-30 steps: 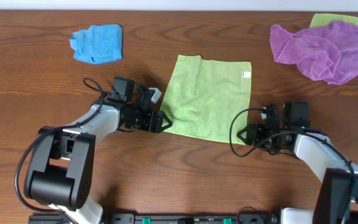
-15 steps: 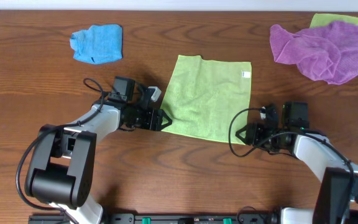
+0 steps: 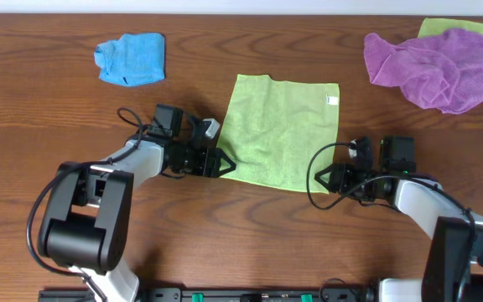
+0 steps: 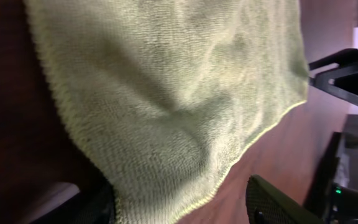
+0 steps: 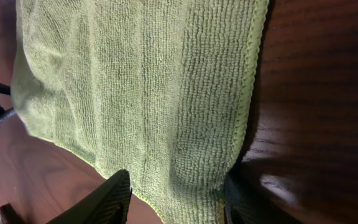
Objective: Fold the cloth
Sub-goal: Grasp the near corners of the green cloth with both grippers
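Observation:
The cloth [image 3: 279, 134] is a lime-green square lying flat at the table's middle, with a small white tag [image 3: 332, 101] near its far right corner. My left gripper [image 3: 217, 163] sits low at the cloth's near left corner. In the left wrist view that corner [image 4: 166, 124] lies between the open fingers [image 4: 278, 202], and bare wood shows beside the right one. My right gripper [image 3: 325, 179] is at the near right corner. In the right wrist view the cloth's hemmed corner [image 5: 166, 112] lies between its spread fingers [image 5: 104, 199].
A bright blue cloth [image 3: 131, 57] lies at the far left. A crumpled purple cloth [image 3: 434, 67] lies at the far right, with a lime-green piece [image 3: 451, 27] showing behind it. Black cables loop beside both wrists.
The left gripper's fingers have drawn a little closer together around the cloth's corner. The right gripper has barely moved at its corner. The cloth lies as before.

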`<action>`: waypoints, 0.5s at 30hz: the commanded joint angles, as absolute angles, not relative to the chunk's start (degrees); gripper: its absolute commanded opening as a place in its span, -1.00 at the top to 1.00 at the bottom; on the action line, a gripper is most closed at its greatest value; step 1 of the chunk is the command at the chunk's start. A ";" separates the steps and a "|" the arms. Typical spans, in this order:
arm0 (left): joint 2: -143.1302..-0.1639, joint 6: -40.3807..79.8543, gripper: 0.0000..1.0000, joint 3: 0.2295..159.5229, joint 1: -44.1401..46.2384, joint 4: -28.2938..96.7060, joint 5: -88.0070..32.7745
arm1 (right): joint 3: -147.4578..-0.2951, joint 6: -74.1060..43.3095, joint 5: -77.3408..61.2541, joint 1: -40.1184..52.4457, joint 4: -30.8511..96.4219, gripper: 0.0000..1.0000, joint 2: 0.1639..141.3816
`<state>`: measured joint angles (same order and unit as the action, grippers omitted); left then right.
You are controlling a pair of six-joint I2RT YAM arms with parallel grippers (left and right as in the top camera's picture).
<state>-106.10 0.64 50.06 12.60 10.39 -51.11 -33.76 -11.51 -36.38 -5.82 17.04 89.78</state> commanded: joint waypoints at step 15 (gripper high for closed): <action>-108.88 4.29 0.67 49.74 12.78 8.16 -53.63 | -30.68 -10.66 -27.03 -6.04 18.55 0.97 93.12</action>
<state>-107.92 3.44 50.04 12.60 8.51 -53.65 -33.15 -10.70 -33.61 -5.82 17.85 90.80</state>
